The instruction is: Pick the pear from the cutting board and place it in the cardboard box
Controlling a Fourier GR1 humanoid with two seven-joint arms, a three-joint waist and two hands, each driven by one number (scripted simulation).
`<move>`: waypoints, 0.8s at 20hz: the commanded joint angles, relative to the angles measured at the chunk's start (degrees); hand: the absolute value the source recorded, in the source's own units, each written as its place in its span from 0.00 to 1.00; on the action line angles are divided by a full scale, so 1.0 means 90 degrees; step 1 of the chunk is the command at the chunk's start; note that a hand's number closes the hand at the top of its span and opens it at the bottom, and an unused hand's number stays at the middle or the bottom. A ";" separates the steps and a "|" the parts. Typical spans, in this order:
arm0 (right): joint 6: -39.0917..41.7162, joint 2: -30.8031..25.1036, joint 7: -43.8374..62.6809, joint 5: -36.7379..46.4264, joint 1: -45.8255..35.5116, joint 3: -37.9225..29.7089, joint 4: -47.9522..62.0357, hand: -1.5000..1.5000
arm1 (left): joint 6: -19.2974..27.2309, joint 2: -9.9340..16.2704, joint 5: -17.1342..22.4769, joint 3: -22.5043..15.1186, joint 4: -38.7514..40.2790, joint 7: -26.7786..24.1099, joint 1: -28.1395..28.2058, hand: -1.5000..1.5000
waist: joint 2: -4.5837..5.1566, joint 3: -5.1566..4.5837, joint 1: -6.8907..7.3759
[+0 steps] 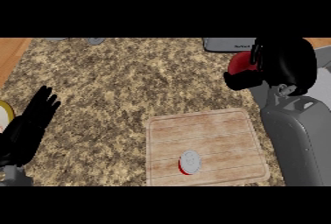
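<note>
My right hand [282, 61] is raised at the upper right, above the counter. Its fingers curl round a red rounded thing [242, 64], which I take to be the pear; most of it is hidden by the hand. The wooden cutting board [213, 131] lies at the lower middle, below and left of that hand. A small grey disc with a red edge [189, 162] rests on the board. Just behind the right hand, at the top edge, a grey box-like container [226, 44] shows only in part. My left hand [31, 124] rests open at the left edge, fingers up.
My grey right forearm [302, 140] covers the counter right of the board. A yellow-rimmed plate [4, 114] peeks in at the left edge behind the left hand. Small grey things [96, 40] lie at the top left. Speckled stone counter [116, 87] spreads between the hands.
</note>
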 commanded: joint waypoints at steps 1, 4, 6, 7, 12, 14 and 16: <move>0.0115 -0.0369 0.0467 0.0366 -0.0144 -0.0289 -0.0529 1.00 | -0.0107 0.0051 0.0080 0.0038 -0.0055 0.0068 0.0060 0.50 | 0.0023 0.0003 0.0019; 0.0408 -0.0370 0.0853 0.0340 -0.0580 -0.0583 -0.0780 1.00 | 0.0188 -0.0185 -0.0197 -0.0097 0.0023 -0.0094 -0.0087 0.50 | 0.0029 0.0003 0.0030; 0.0077 -0.0706 0.0548 0.0436 -0.0455 -0.0845 -0.0345 1.00 | 0.0001 -0.0192 -0.0097 -0.0121 0.0224 -0.0161 -0.0105 0.50 | 0.0048 0.0003 0.0050; 0.0650 -0.0904 0.0628 0.0222 -0.0469 -0.1034 -0.0861 1.00 | -0.0168 0.0126 0.0182 0.0171 0.0253 0.0081 -0.0294 0.50 | 0.0033 0.0003 0.0015; 0.0399 -0.1141 0.0325 0.0182 -0.0163 -0.1306 -0.0632 1.00 | -0.0453 0.0132 0.0153 0.0284 0.0250 -0.0393 0.0241 0.50 | 0.0039 0.0003 0.0057; 0.0269 -0.1735 -0.0366 -0.0007 -0.0567 -0.1712 0.0528 1.00 | 0.0144 -0.0126 -0.0187 -0.0141 0.0085 0.0207 -0.0454 0.50 | 0.0060 0.0006 0.0070; 0.0433 -0.1462 -0.0005 0.0130 -0.0363 -0.1437 0.0033 1.00 | -0.0045 -0.0175 -0.0195 -0.0039 0.0218 -0.0242 -0.0056 0.50 | 0.0043 0.0003 0.0063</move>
